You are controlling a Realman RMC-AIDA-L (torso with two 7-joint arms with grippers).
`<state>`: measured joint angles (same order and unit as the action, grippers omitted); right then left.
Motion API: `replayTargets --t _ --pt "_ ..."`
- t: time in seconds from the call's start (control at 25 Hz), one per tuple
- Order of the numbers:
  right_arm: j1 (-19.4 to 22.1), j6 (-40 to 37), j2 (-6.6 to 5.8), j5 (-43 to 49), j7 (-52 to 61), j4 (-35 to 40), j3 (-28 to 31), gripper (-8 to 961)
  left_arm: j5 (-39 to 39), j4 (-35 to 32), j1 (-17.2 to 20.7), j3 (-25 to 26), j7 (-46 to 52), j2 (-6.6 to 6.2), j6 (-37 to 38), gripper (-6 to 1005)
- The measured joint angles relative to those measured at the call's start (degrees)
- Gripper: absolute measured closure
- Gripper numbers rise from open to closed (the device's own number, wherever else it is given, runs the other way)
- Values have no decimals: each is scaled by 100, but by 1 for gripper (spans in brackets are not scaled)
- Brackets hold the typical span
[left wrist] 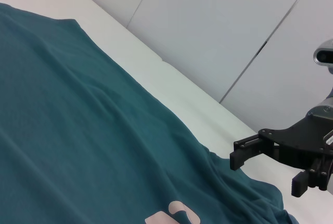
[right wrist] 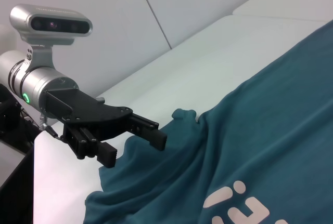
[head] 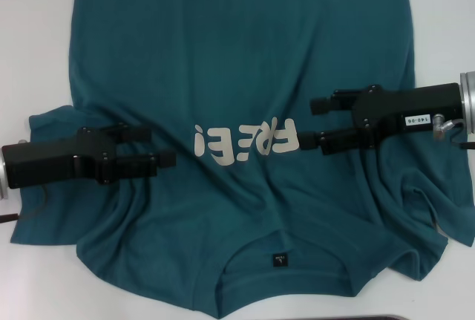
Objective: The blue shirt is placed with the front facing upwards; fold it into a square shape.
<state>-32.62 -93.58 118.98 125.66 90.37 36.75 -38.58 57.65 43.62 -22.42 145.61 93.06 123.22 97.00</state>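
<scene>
While the blue shirt (head: pixel 245 75) is lying face-up and rumpled on the white table (head: pixel 33 53), both arms are hovering beside its "FREE!" print (head: pixel 245 140), likely readying a fold. The left end effector (head: pixel 165 147) and right end effector (head: pixel 318 121) are gaping, gripping nothing.

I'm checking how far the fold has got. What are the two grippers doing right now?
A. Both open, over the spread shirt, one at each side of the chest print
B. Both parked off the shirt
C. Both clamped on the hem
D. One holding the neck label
A: the left gripper and right gripper both show parted fingers flanking the FREE! print on the unfolded blue shirt.
</scene>
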Motion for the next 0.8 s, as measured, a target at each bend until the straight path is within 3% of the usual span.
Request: replayTargets --t 0.6,0.8 --pt "-42 46 11 183 118 -2 13 11 -12 16 -6 2 173 -4 -6 95" --pt "-30 10 18 102 323 -33 255 11 -37 -11 -154 45 1259 -199 277 96"
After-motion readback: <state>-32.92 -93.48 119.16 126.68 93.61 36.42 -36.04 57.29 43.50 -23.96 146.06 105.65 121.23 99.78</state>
